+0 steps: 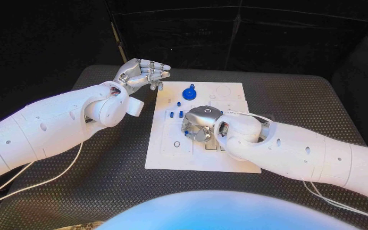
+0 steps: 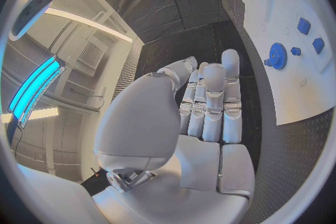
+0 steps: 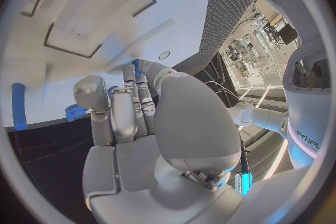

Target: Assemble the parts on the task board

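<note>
Nearest on the black bench [image 1: 115, 150], white task board [image 1: 165, 155], near edge bare.

Right hand [image 1: 201, 124]: lies low over the board's middle, palm down, covering whatever sits beneath. In the right wrist view its fingers [image 3: 129, 117] curl downward toward the board, with a touch of blue at their tips; whether they grip a part, or merely rest beside it, cannot be told. Blue piece [image 3: 19, 105], upright and narrow, near those fingers; its base is cut by the board's edge in that view.

Small blue parts [image 1: 175, 114]: a cluster standing on the board just beside the right hand's fingers, too small to tell apart.

Blue gear [image 1: 189, 93]: toothed disc with a knob, on the board beyond the right hand, between the two hands; also seen in the left wrist view [image 2: 277, 56].

Left hand [image 1: 142, 74]: raised off the board's far left corner, fingers [image 2: 210, 101] held out nearly straight, nothing visible in them.
</note>
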Motion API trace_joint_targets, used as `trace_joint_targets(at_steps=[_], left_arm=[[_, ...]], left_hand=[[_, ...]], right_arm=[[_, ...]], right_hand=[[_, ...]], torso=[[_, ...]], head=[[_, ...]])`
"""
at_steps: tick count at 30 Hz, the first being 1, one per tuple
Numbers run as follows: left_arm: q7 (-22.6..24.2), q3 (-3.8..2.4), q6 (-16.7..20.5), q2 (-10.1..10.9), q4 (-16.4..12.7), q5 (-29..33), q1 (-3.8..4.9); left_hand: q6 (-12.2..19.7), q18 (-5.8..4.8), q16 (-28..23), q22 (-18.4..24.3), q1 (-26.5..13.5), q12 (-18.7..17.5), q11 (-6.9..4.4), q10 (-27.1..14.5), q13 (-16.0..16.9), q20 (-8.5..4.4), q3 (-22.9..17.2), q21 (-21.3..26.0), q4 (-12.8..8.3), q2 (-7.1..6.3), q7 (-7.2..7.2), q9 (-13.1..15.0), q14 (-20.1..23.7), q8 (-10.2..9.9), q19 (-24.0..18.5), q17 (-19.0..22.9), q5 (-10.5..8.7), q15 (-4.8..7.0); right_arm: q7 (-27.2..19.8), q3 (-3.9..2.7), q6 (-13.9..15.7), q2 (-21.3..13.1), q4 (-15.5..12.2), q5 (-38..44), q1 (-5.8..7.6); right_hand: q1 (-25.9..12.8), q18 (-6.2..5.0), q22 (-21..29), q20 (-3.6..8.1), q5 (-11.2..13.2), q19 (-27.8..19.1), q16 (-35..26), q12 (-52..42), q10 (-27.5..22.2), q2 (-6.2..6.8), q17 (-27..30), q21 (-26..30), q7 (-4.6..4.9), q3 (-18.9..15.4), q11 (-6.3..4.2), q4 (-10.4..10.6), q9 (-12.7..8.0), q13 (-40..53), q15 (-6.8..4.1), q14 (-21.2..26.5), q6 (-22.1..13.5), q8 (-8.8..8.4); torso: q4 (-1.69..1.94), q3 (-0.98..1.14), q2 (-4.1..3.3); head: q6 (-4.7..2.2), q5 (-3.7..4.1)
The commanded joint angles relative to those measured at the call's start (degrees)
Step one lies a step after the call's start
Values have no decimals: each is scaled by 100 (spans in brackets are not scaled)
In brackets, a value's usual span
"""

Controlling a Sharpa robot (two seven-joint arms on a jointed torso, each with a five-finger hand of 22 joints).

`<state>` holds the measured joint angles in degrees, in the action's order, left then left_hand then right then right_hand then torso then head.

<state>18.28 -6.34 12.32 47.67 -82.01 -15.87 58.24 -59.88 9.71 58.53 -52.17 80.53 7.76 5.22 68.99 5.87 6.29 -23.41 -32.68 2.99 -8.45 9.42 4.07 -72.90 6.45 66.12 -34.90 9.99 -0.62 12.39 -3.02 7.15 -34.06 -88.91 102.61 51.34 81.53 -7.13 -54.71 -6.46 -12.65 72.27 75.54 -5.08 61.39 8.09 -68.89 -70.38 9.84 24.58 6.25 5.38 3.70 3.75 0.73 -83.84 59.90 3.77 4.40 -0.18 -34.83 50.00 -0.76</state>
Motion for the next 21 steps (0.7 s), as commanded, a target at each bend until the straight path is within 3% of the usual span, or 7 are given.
trace_joint_targets(at_steps=[1, 12, 21], left_arm=[[4, -7, -82, -8, -4, 30, 8], [-10, -7, -113, -7, 6, 30, 8], [-21, -7, -137, 12, 16, 30, 5]], left_hand=[[8, 65, -37, 6, -11, 22, 2, -56, 7, -5, 27, 23, -22, 35, 15, -6, 35, -25, -37, 5, -24, 14], [8, 65, -37, 6, -11, 22, 2, -56, 7, -5, 27, 23, -22, 35, 15, -6, 35, -25, -37, 5, -24, 14], [13, 65, -39, 8, -16, 25, 5, -64, 7, -2, 32, 27, -21, 35, 16, -7, 40, -28, -39, 9, -24, 11]], right_arm=[[90, 9, -64, 8, 13, 72, -4], [57, 10, 142, -39, -49, 79, -6], [-86, 6, 752, -468, -524, 69, -67]], right_hand=[[-47, 16, 8, -43, 39, -20, -21, 0, -28, 13, 6, 27, -3, -38, 13, 8, 9, -9, 44, -210, -39, -2], [-59, 7, 43, -56, 40, -40, -22, -16, -78, 24, 14, 51, -8, -62, 18, -11, 14, -3, 51, -205, -41, 4], [-177, -40, 292, -70, 20, -170, -90, -137, -407, 169, 133, 226, -51, -371, 16, -69, 4, 15, 57, -152, -443, -16]], torso=[[-3, 2, 4], [-2, 4, 1], [-19, 10, -1]], head=[[0, 0], [0, 3], [0, -4]])
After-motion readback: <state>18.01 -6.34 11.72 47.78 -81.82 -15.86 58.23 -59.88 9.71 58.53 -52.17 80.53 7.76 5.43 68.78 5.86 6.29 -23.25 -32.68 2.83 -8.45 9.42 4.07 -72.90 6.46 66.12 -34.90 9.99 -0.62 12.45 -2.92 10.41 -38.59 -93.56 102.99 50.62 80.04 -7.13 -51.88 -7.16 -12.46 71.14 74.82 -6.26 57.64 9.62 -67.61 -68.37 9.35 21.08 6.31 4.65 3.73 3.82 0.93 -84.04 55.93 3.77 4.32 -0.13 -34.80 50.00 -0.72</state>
